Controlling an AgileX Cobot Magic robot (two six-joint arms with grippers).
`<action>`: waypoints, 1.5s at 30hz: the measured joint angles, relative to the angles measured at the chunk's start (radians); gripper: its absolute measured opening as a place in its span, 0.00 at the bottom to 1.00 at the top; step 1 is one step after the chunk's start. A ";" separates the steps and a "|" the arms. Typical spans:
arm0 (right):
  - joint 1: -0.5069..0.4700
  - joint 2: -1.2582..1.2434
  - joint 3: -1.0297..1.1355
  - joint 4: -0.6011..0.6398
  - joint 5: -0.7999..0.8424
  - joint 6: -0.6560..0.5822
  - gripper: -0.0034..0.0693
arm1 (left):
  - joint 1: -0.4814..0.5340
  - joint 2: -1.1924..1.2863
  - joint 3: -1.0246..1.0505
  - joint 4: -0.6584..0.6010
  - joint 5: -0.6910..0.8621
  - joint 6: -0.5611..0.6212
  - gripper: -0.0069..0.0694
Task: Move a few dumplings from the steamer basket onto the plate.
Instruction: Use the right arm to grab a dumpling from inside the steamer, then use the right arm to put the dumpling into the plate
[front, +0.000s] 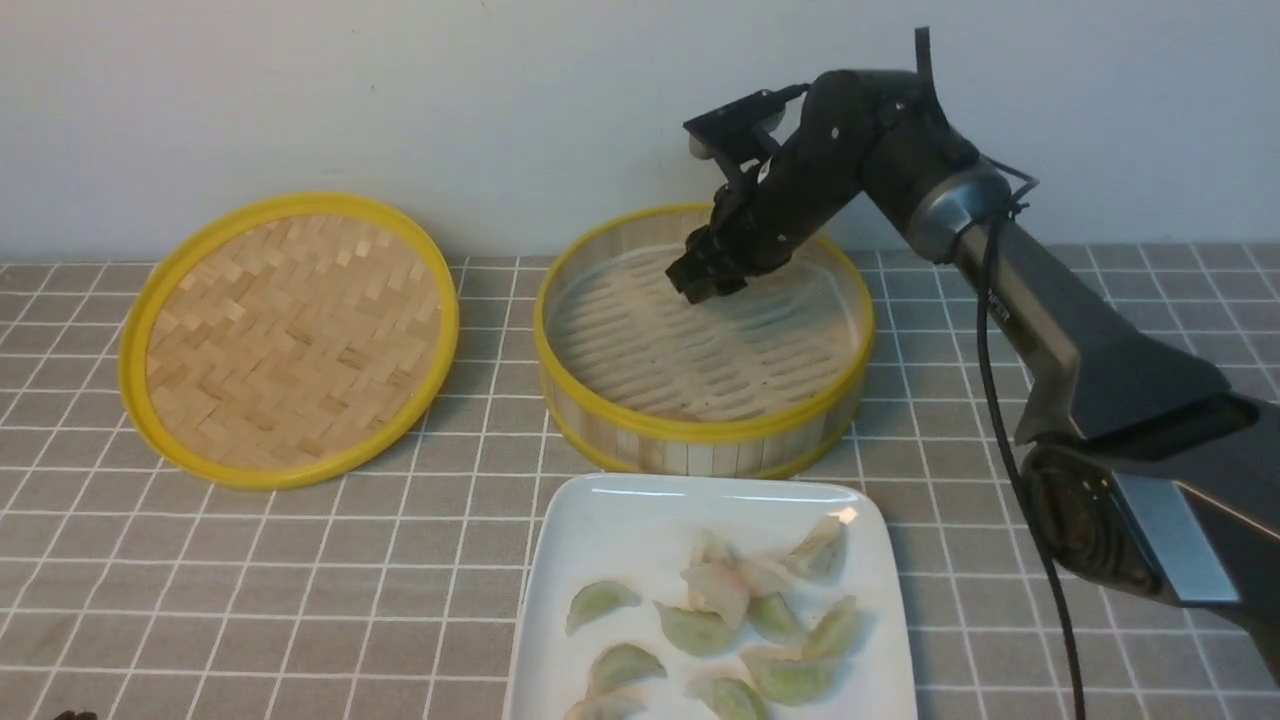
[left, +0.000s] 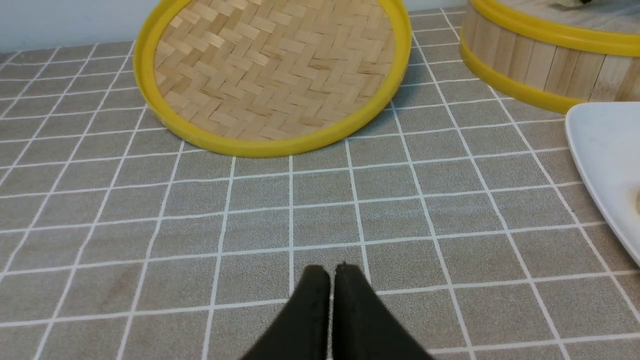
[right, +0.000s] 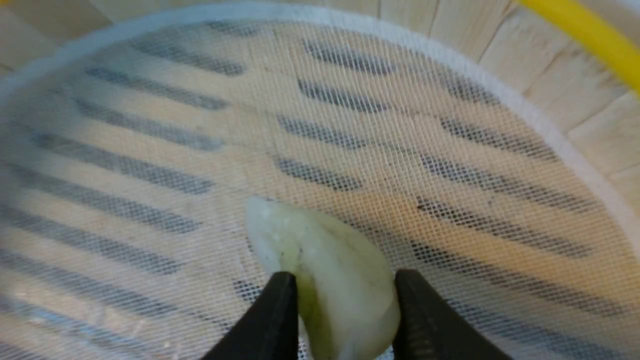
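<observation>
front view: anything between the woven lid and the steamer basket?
Only bare tiled surface between the woven lid and the steamer basket, in the front view.

woven lid (front: 295, 345) leaning against the wall beside the steamer basket (front: 690, 430)

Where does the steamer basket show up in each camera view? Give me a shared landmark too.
Front: steamer basket, upper middle, behind the plate.
Left wrist: picture's upper right corner, cut off.
Right wrist: its inside fills the picture.
Shared landmark: the basket's yellow rim.
</observation>
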 joint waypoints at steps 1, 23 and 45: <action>0.000 -0.019 -0.011 -0.006 0.003 0.017 0.35 | 0.000 0.000 0.000 0.000 0.000 0.000 0.08; 0.159 -1.002 1.278 0.021 -0.003 0.099 0.35 | 0.000 0.000 0.000 0.000 0.000 0.000 0.08; 0.379 -0.879 1.578 0.105 -0.286 0.198 0.61 | 0.000 0.000 0.000 0.000 0.000 0.000 0.08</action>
